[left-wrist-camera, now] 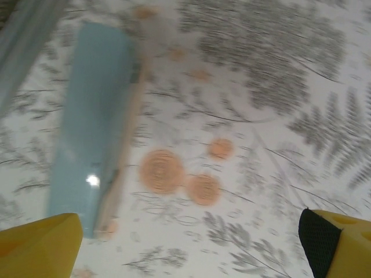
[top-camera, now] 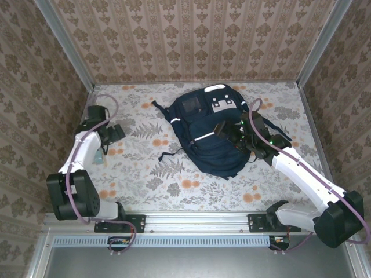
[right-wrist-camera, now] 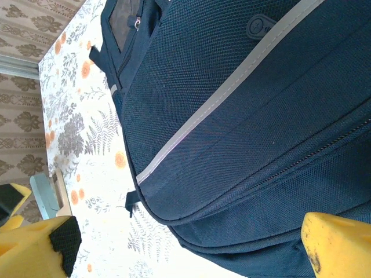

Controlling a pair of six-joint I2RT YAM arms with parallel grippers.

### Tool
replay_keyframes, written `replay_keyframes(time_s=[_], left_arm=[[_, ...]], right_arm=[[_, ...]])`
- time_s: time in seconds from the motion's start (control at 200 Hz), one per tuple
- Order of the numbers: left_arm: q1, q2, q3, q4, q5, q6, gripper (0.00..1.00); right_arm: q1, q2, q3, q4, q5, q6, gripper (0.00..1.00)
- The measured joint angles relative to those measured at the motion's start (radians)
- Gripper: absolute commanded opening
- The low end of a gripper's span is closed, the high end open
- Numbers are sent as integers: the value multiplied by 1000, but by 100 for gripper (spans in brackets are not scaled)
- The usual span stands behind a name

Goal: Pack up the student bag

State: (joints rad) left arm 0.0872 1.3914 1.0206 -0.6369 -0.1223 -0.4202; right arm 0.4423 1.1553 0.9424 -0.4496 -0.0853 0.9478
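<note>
The student bag [top-camera: 206, 136], navy with thin pale stripes and white patches, lies flat at the table's middle right. My right gripper [top-camera: 233, 132] hovers over its right side. In the right wrist view the bag's fabric and zip seam [right-wrist-camera: 243, 116] spread below the right gripper [right-wrist-camera: 185, 249], whose yellow fingers [right-wrist-camera: 333, 246] stand wide apart and open, holding nothing. My left gripper [top-camera: 113, 132] is at the far left of the table. It is open [left-wrist-camera: 185, 255] above bare cloth, with a blurred light-blue flat object [left-wrist-camera: 93, 127] lying just left of it.
The light-blue object [top-camera: 99, 155] lies under the left arm near the left wall. Floral tablecloth [top-camera: 174, 179] covers the table. Patterned walls with metal corner posts [top-camera: 313, 40] close three sides. A metal rail [top-camera: 197, 220] runs along the near edge.
</note>
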Motion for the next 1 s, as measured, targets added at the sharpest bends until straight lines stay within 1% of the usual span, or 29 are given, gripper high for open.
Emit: replay_keyframes(time_s=[0.05,0.125,0.255,0.405,0.49,0.51,0.575,0.675,0.795,0.9,1.0], left_arm=[[40,12,3,-3,-17,-4,100],[74,50,19,-6,-35,-6,100],[108,150,62,3,-32,-5,100],[137,263,102,17,-19,14,95],[156,311,117,20,-5,25,89],[160,318,120,20,-1,31,86],[174,339,130,21,14,40,73],[183,351,138,24,34,54,55],[182,351,138,32,61,60,39],[169,351,138,41,78,67,33],[136,349,136,47,84,74,32]], right_arm=[[0,0,0,-3,0,-3,100],[0,2,1,-8,0,-5,100],[0,20,26,-47,0,-7,100],[1,23,37,-57,1,-3,99],[5,24,37,-56,3,3,99],[7,25,37,-55,3,5,99],[13,34,39,-56,3,10,99],[19,63,46,-55,2,18,99],[24,79,47,-55,2,20,98],[24,80,50,-55,2,20,98],[26,81,52,-55,2,16,98]])
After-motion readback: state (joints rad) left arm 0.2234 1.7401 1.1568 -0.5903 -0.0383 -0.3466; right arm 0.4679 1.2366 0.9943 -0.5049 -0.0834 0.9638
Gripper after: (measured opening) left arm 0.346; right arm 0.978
